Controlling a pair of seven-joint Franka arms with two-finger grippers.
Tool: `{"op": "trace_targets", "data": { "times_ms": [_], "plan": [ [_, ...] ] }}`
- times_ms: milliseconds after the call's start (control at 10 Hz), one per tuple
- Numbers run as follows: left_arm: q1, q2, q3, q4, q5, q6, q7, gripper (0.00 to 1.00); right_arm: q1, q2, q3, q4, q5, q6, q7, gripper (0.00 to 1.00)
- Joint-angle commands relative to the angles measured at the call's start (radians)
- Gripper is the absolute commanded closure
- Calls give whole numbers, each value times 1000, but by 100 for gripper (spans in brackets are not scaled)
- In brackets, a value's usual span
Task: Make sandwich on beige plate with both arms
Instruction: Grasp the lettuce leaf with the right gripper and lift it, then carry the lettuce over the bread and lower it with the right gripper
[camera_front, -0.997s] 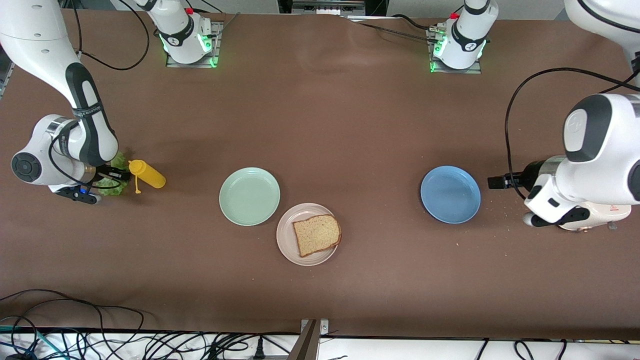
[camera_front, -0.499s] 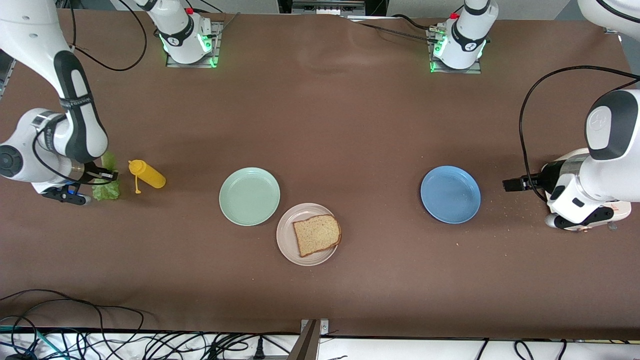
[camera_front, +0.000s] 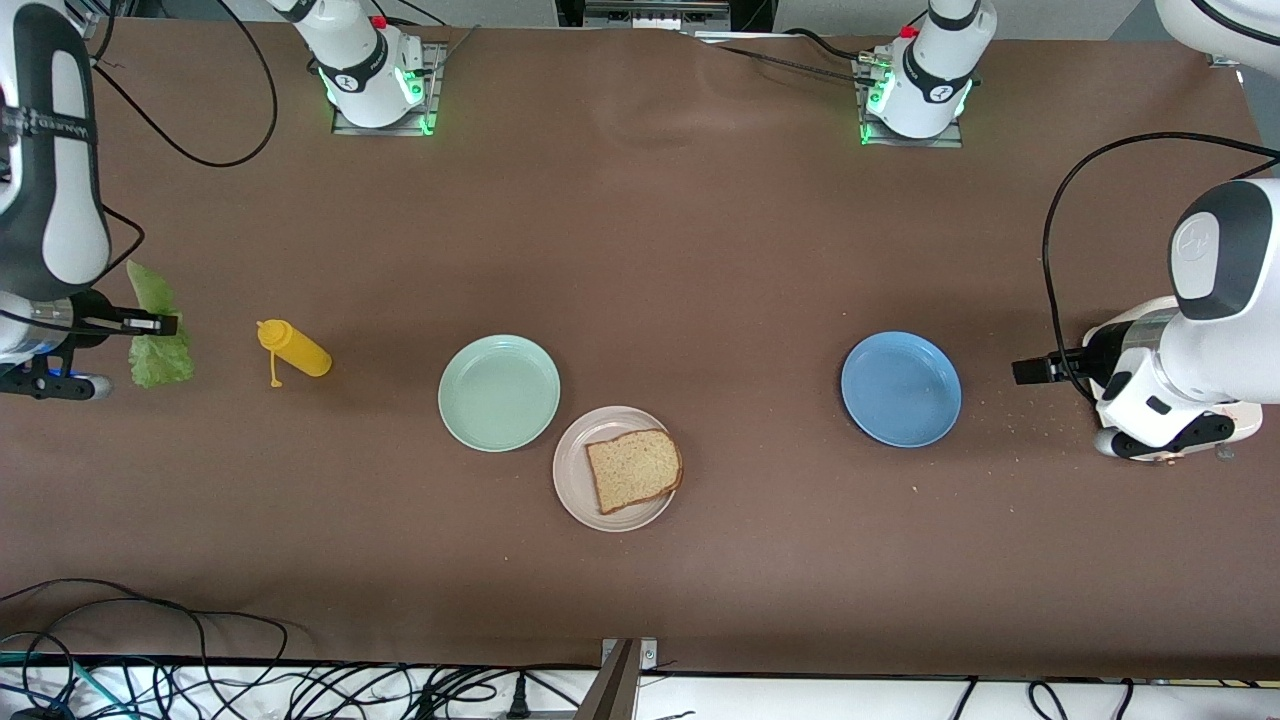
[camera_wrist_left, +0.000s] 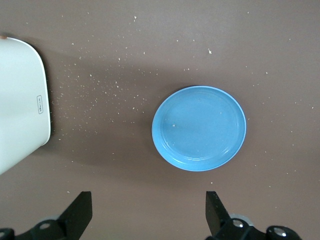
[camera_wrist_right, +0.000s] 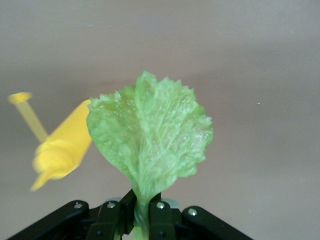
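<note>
The beige plate (camera_front: 612, 470) lies near the table's middle with one speckled brown bread slice (camera_front: 633, 469) on it. My right gripper (camera_front: 160, 324) is shut on the stem of a ruffled green lettuce leaf (camera_front: 158, 330) and holds it in the air over the right arm's end of the table; the right wrist view shows the leaf (camera_wrist_right: 152, 135) pinched between the jaws. My left gripper (camera_front: 1022, 372) is open and empty over the table beside the blue plate (camera_front: 901, 388), which also shows in the left wrist view (camera_wrist_left: 199, 128). A second bread slice is out of view.
A yellow squeeze bottle (camera_front: 292, 349) lies on its side near the lettuce, blurred in the right wrist view (camera_wrist_right: 62, 145). A mint-green plate (camera_front: 499, 392) lies close to the beige plate. A white object (camera_wrist_left: 20, 115) sits near the left arm. Crumbs dot the table by the blue plate.
My right gripper has lifted the lettuce off the table and drawn it away from the yellow bottle toward the table's end. My left gripper has drawn back from the blue plate.
</note>
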Motion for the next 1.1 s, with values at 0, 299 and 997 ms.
{"op": "trace_targets", "data": {
  "times_ms": [0,299,997],
  "plan": [
    [2,-19,-6,-11,39,6,16,0,144,18,-2,151,5,-122,-7,100],
    [5,-19,-6,-11,41,6,15,0,370,26,19,190,48,-72,7,100],
    [86,-34,2,-11,192,-1,65,0,726,215,45,190,-1,363,-21,100]
  ]
}}
